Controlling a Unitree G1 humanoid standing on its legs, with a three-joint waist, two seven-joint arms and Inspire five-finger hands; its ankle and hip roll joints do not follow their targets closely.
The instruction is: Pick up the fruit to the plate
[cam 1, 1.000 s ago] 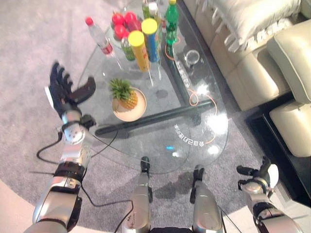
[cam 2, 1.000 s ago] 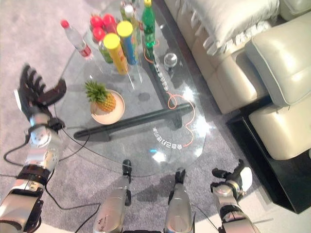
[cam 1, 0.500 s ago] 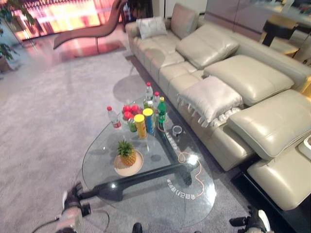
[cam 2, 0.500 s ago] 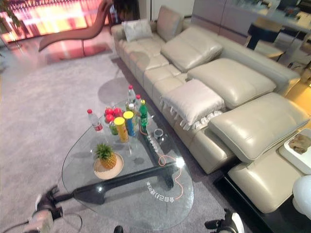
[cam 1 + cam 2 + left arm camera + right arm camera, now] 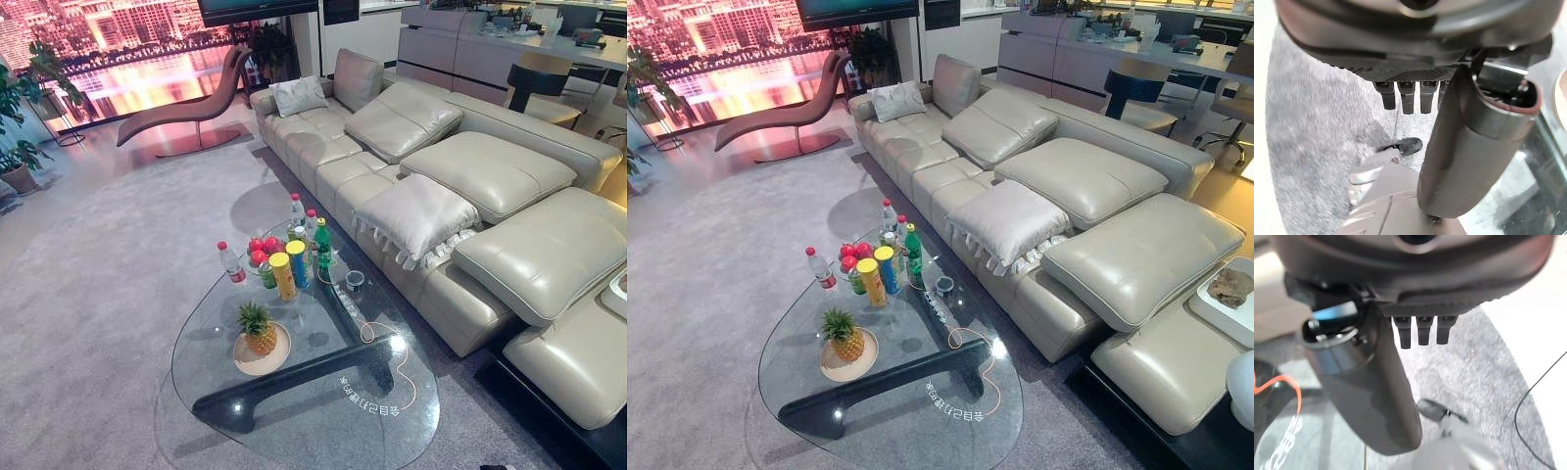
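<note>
One long pale sofa (image 5: 460, 186) with loose cushions runs along the far side of the grey carpet (image 5: 108, 264), and beside it stands the glass surface (image 5: 392, 431), rounded in outline with a dark base showing through.

On the surface, the pineapple (image 5: 259, 331) is the landmark. It stands upright on the plate (image 5: 245, 361), its yellow-brown patterned body topped by a spiky green crown. The plate is round, shallow and pale tan, and holds nothing but the pineapple.

Beyond the pineapple, toward the sofa end of the surface, stands a tight cluster. Two tall tubes with yellow lids, a yellow tube (image 5: 283, 276) nearer the pineapple and a blue tube (image 5: 299, 263) just beside it, stand upright. A green bottle (image 5: 322, 246) with a yellow cap rises behind them, next to a clear bottle (image 5: 297, 211) with a red cap. Red round fruits (image 5: 262, 247) sit piled in a bowl whose rim is hard to make out. A small water bottle (image 5: 230, 262) with a red cap stands apart from the cluster, farther from the sofa. A small glass cup (image 5: 355, 280) sits beyond the pineapple on the sofa side.

The left hand (image 5: 1415, 73) hangs above carpet with fingers straight and the thumb extended, holding nothing. The right hand (image 5: 1420, 303) is likewise spread with straight fingers over carpet, empty.
</note>
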